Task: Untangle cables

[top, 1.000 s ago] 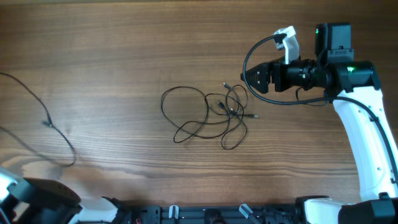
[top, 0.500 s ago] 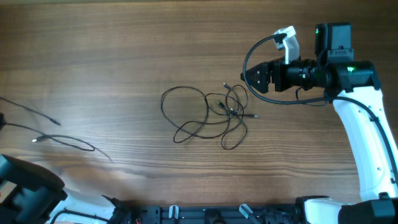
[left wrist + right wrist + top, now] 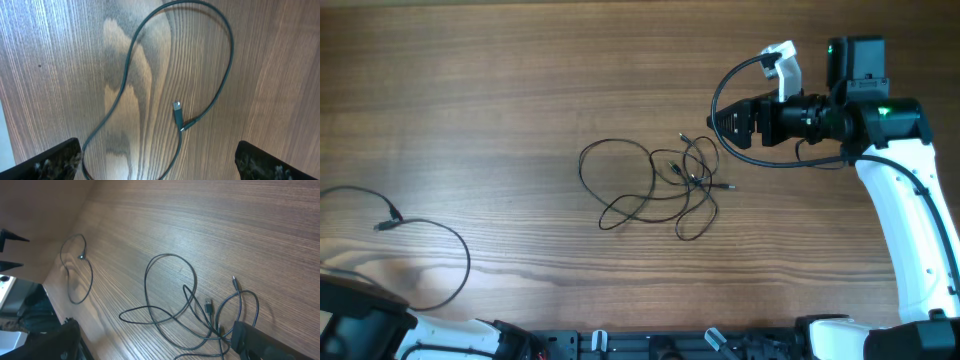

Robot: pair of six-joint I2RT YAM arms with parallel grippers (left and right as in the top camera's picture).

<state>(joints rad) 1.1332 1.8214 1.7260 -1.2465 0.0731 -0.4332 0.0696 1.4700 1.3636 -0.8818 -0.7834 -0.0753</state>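
A tangle of thin black cables (image 3: 692,178) lies in loose loops at mid-table. In the right wrist view the same tangle (image 3: 186,291) sits between and just ahead of my right gripper (image 3: 160,345), which is open and holds nothing. Seen from overhead, the right gripper (image 3: 725,125) hovers just right of the tangle. One separate cable (image 3: 388,222) lies in a wide loop at the left edge. My left gripper (image 3: 157,170) stands wide open above that cable (image 3: 177,116), whose plug end rests on the wood. Nothing is between its fingers (image 3: 50,160).
The wooden table (image 3: 520,80) runs to a pale edge at the front. The left arm's body (image 3: 360,325) fills the lower left corner. A thick black arm cable (image 3: 720,90) arcs beside the right wrist. The white right arm (image 3: 910,230) stands at the right side.
The single cable at the left has swung down and settled into a flat loop on the table. The left arm has drawn toward the lower left corner. The right arm and the tangle have not moved.
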